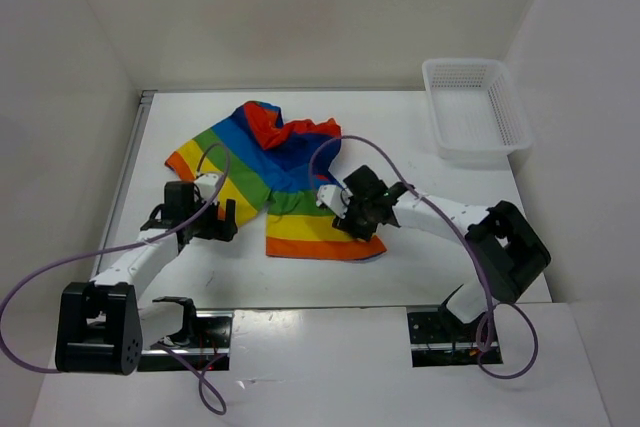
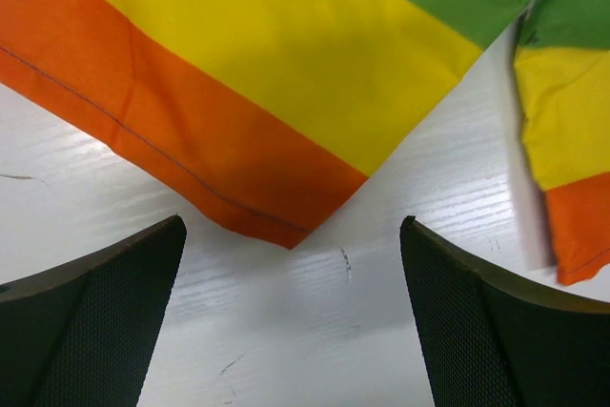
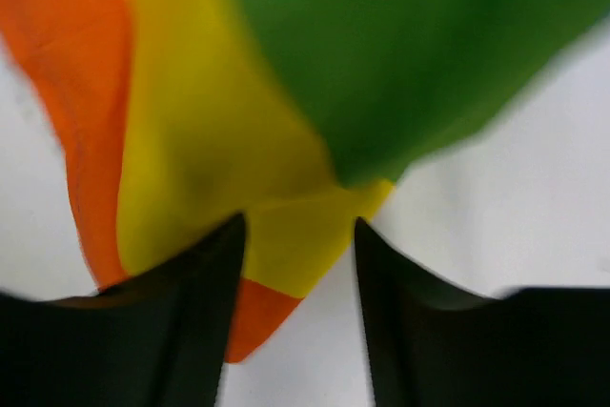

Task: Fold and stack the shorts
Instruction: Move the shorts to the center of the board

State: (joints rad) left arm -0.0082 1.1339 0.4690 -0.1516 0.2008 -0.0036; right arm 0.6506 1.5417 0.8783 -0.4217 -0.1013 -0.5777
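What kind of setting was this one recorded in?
Most likely a lab robot workcell, not a home: a white table boxed in by plain white walls, the left arm and right arm bolted to its near edge, and only the shorts and a white mesh basket as props.

The shorts (image 1: 285, 172) lie spread mid-surface (image 1: 400, 137), legs toward the near side. The basket (image 1: 480, 152) sits far right, well apart. The left pincer (image 1: 224, 217) is just near the left leg's corner. The right pincer (image 1: 345, 215) is closing on the right leg's near hem.
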